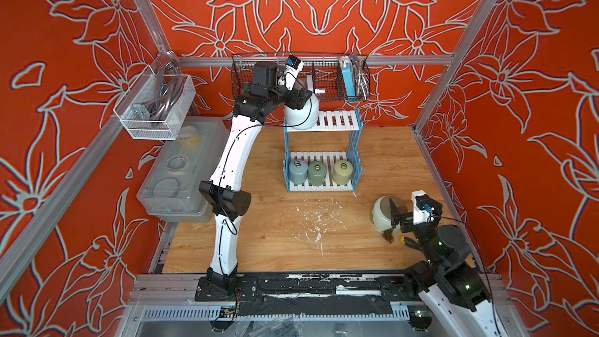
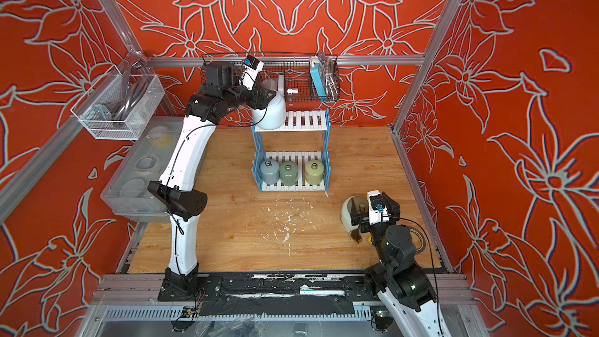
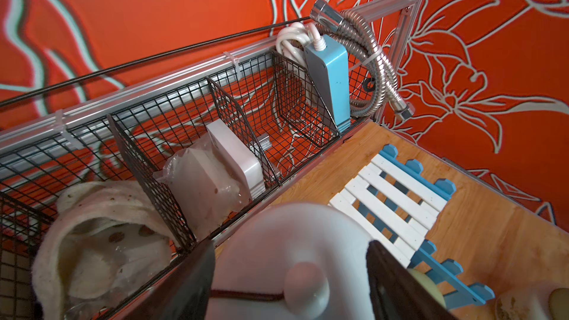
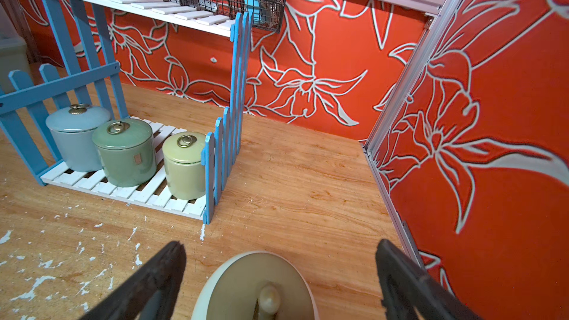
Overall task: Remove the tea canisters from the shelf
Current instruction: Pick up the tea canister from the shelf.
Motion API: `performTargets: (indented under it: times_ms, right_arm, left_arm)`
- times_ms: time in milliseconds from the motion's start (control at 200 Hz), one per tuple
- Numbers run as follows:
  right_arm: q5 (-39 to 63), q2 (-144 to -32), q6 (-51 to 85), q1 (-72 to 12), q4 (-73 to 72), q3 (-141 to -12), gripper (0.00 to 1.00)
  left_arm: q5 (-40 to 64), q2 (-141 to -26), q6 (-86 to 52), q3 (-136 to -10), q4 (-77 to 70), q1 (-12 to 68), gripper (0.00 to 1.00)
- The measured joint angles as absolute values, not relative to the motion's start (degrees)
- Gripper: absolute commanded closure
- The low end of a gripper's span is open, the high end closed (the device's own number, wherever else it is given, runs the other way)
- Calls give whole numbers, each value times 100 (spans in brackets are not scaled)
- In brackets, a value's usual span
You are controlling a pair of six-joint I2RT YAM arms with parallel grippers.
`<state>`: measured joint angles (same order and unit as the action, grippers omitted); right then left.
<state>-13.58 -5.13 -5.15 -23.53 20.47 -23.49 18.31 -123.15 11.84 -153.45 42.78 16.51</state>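
The shelf (image 1: 338, 121) stands at the back of the wooden table. On its top tier is the large pale blue-white canister (image 1: 303, 119), whose knobbed lid fills the left wrist view (image 3: 277, 241). My left gripper (image 1: 303, 100) reaches over it, still partly open, with one finger on each side of its knob. The grey-blue (image 1: 297, 171), green (image 1: 317, 173) and olive (image 1: 342, 171) canisters stand in a row on the bottom tier. The cream canister (image 1: 384, 218) sits on the table to the right, off the shelf. My right gripper (image 4: 280, 249) hovers open above it, both fingers clear of it.
A black wire basket (image 1: 324, 76) hangs on the back wall just behind the left gripper and the shelf's top tier. A white mesh basket (image 1: 155, 105) hangs on the left wall. A clear plastic bin (image 1: 181, 170) sits below it.
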Motion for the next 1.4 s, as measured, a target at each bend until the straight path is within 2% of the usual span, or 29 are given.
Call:
performTargets:
  times_ms: [145,385,601,1396]
  right_arm:
    - [-1358,-486,-521,-2349,2051,-2344,1]
    - [-1343,-469,-523,-2344,2047,-2338,1]
    - [-1343,-432,-526,-2324,2045,-2322,1]
    - [-1321,-449,-528,-2305,2010,-2305,1]
  left_arm:
    - [1820,-12344,1140,-15316,4281,1651,37]
    - [1837,-12337,1063,-15185,4228,1651,61]
    - [1909,-12324,1081,-15104,4053,1686,100]
    - [1806,-12223,1166,-15093,4130,1688,100]
